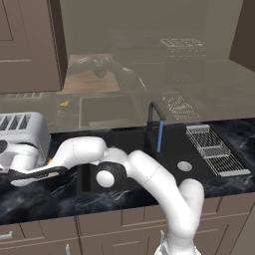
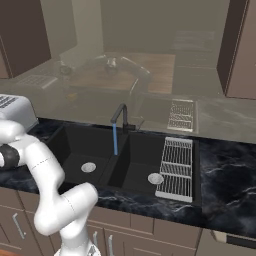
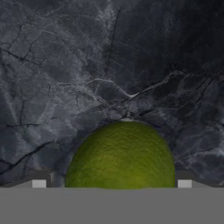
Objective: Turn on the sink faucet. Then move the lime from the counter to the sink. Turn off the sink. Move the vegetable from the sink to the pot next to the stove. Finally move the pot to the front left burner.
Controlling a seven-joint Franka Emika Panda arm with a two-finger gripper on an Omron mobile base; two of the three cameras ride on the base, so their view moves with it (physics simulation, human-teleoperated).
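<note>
Black marble-look counter (image 3: 109,65) with pale veins spreads beneath the gripper (image 3: 111,183), and the lime (image 3: 121,155) sits on it squarely between the two spread-wide fingertips (image 3: 39,183) — one tip to each side, neither visibly touching the fruit. Away from the jaws, beyond the arm's elbow, the sink faucet (image 1: 155,115) pours a thin blue stream into the sink (image 2: 75,145) — a black double basin. A toaster (image 1: 22,130) stands just behind the hand.

Yellow-green lime (image 3: 121,155) on black grey-veined counter (image 3: 109,61)
</note>
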